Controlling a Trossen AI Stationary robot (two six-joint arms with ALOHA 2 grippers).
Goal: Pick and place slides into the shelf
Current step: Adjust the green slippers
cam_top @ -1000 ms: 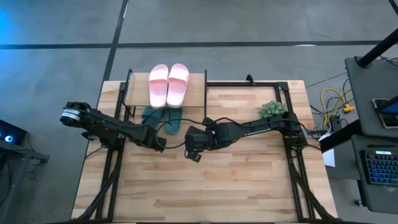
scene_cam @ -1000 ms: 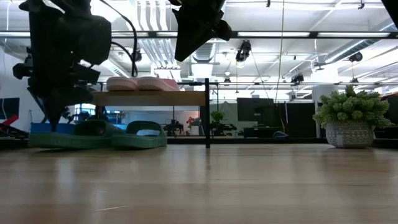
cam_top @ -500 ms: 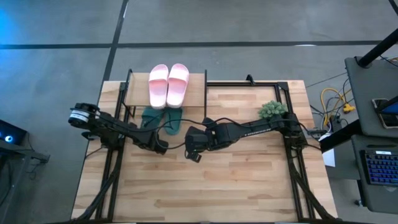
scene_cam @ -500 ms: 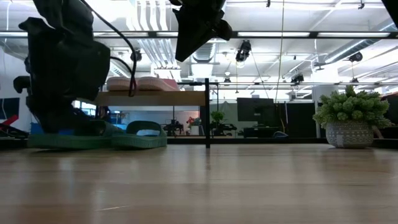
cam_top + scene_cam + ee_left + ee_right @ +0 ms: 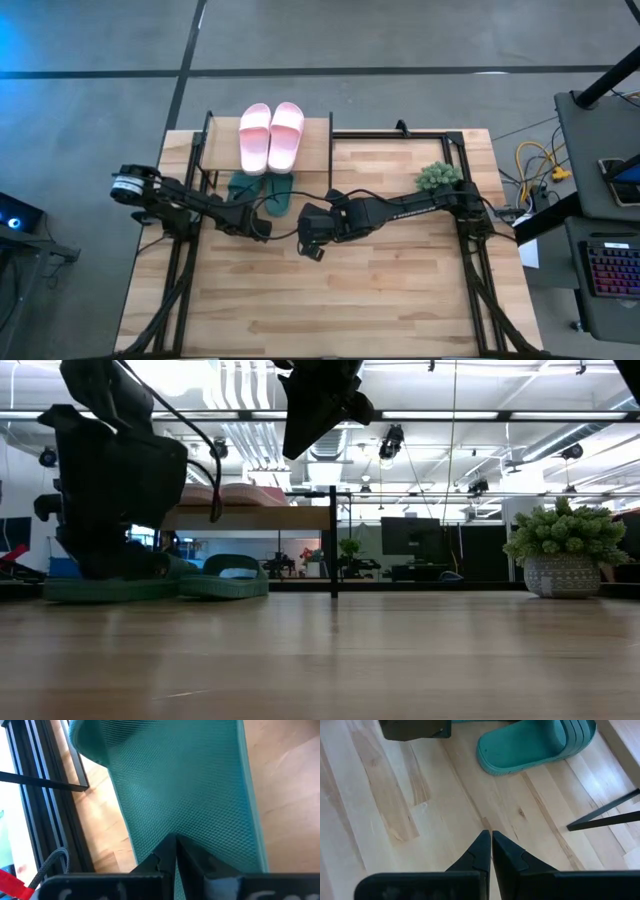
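Two pale pink slides (image 5: 270,135) lie side by side on the shelf's top board (image 5: 318,150). Two dark green slides rest soles down on the table under it: the left one (image 5: 242,186) and the right one (image 5: 281,192). My left gripper (image 5: 252,225) is shut and low over the left green slide's footbed (image 5: 190,780), near its heel end. My right gripper (image 5: 310,242) is shut and hangs above bare table (image 5: 489,837), near the right green slide (image 5: 535,742). In the low view it sits high up (image 5: 320,400). My left gripper comes down from above with shut fingers (image 5: 172,851) onto the heel part of the left green slide's footbed (image 5: 175,827). The tips look to rest on the textured surface, though I cannot tell for sure that they touch. The slide lies flat on the table (image 5: 90,588).
The shelf's thin black frame legs (image 5: 333,540) stand around the green slides. A potted plant (image 5: 438,177) sits near the table's far right. Open tabletop (image 5: 350,300) stretches toward the near edge.
My left gripper has come down and moved toward the far edge, onto the left green slide, and in the low view it now sits low against it. The right arm has kept still.
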